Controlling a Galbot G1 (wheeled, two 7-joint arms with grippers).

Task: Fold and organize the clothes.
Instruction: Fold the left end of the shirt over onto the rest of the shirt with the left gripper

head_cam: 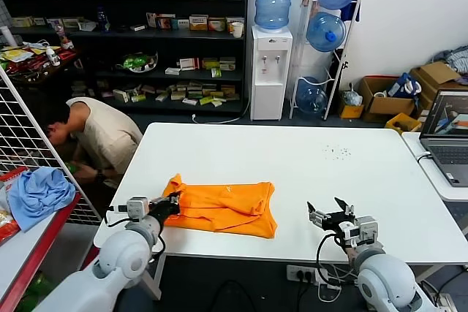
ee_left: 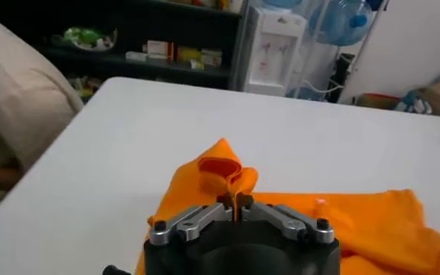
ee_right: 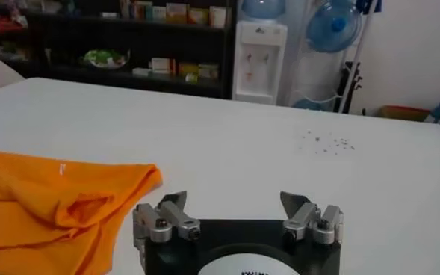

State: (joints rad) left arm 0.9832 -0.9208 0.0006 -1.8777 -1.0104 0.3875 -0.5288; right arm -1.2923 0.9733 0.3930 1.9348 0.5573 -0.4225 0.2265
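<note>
Orange fabric, a short-sleeved T-shirt (head_cam: pixel 223 210), lies partly folded near the front edge of a white table (head_cam: pixel 307 166), towards the robot's left side. The left gripper (head_cam: pixel 167 203) is clamped on a bunched fold at the shirt's left edge; its wrist view shows a pinch of cloth standing up between the closed fingertips. The right gripper (head_cam: pixel 327 214) hovers low over bare table, well apart from the shirt, with its fingers spread wide and holding nothing. The step in hand looks like carrying the pinched edge across the shirt. To do it well, lift just enough to clear the layers beneath, move evenly so the fold stays straight, and release only once the edges line up.
</note>
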